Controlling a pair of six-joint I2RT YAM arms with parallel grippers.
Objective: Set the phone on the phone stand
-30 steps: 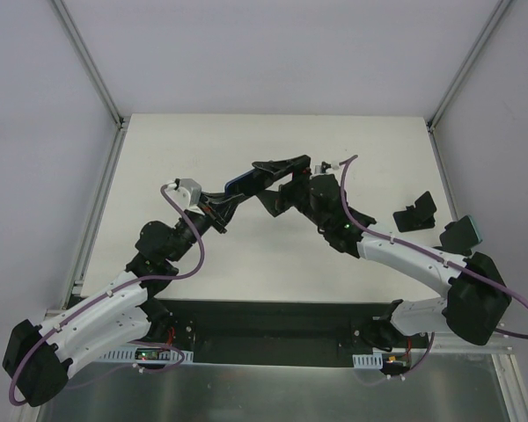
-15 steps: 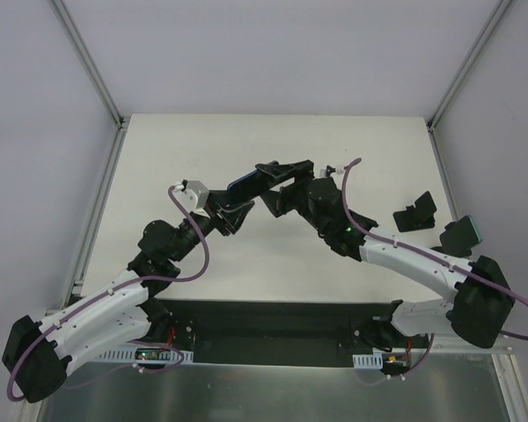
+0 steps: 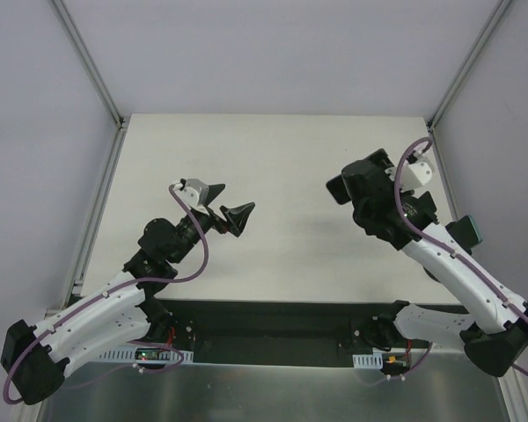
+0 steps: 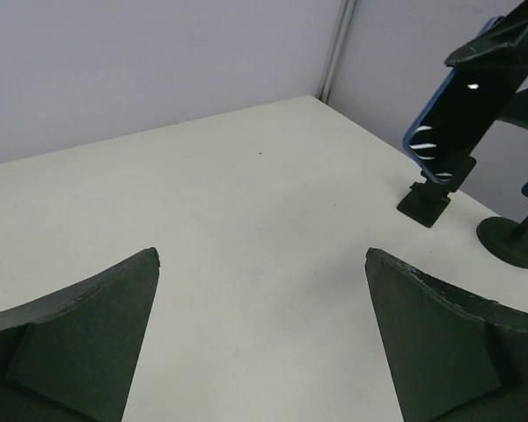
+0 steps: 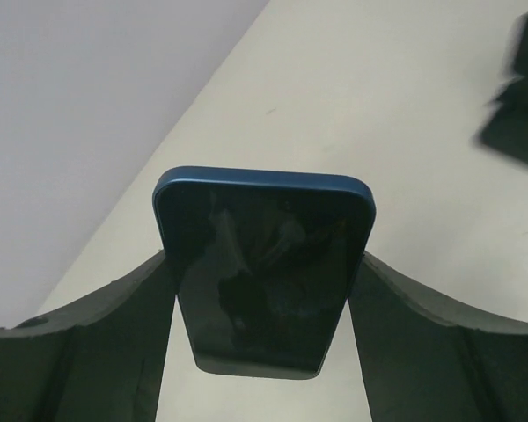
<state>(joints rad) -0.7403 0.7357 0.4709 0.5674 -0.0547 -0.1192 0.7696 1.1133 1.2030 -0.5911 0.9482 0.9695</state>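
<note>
- right gripper (image 5: 264,260): 2 fingers pinched on the long edges of the phone (image 5: 262,274).
- The phone has a dark glossy face and a blue rim. It is carried clear of the table (image 3: 273,145), right of centre in the top view.
- left gripper (image 4: 262,257): 2 fingers spread wide with nothing between them. It sits high over bare tabletop left of centre, well apart from the right gripper.
- phone stand (image 4: 429,200): small and black, standing on the table toward the far right.
  - Left wrist view: the phone's lower end lies directly over the stand in the line of sight. Touching or apart cannot be told from there.
  - Right wrist view: the stand is a blur well off to the right of the phone, with open tabletop between them.
  - Top view: the stand is partly hidden under the right arm (image 3: 449,264).
- Other items:
  - 1 black round-footed post (image 4: 511,243) stands just beside the stand and shows only in the left wrist view.
  - 1 dark piece with a teal edge (image 3: 465,232) lies at the table's right edge beside the right arm, in the top view.
  - Whether these 2 are 1 thing cannot be told.
- Edges: pale walls (image 3: 273,53) close 3 sides, and 2 metal frame posts (image 3: 90,66) rise from the far corners.
- Open room: the table's centre and far half lie bare between the grippers. The crowded part is the right side, where stand, post and arm sit close together.
- purple cable (image 3: 198,251): 1 loop at each wrist.
</note>
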